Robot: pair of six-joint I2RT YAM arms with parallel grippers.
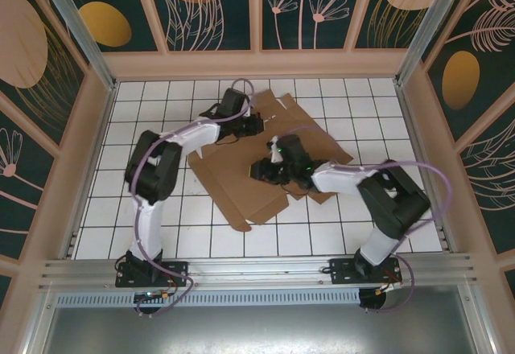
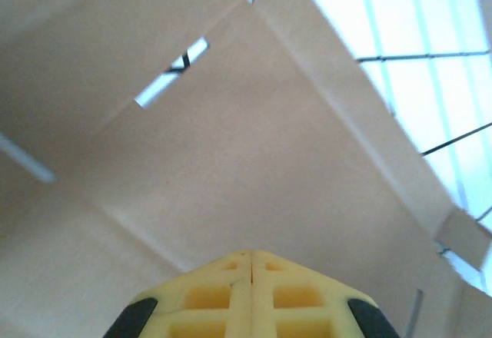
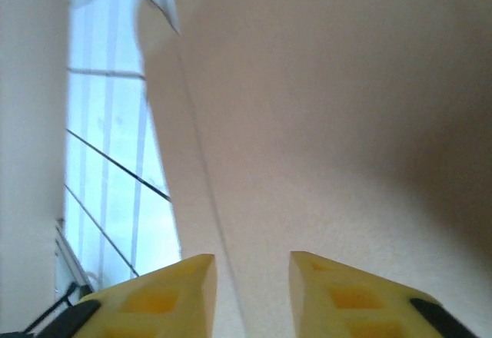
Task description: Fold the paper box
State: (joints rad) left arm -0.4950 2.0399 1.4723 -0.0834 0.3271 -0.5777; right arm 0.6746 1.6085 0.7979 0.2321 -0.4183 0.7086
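Note:
The paper box lies as a flat brown cardboard sheet with flaps and creases on the white tiled floor. My left gripper is over the sheet's far part; its yellow fingers meet tip to tip, shut with nothing between them, just above the cardboard. My right gripper is over the middle of the sheet. In the right wrist view it stands open, with a gap between the yellow fingertips and a crease of the cardboard running beneath that gap.
The tiled floor is enclosed by beige walls with floral panels on three sides. A metal rail runs along the near edge by the arm bases. Bare tiles lie left and in front of the sheet.

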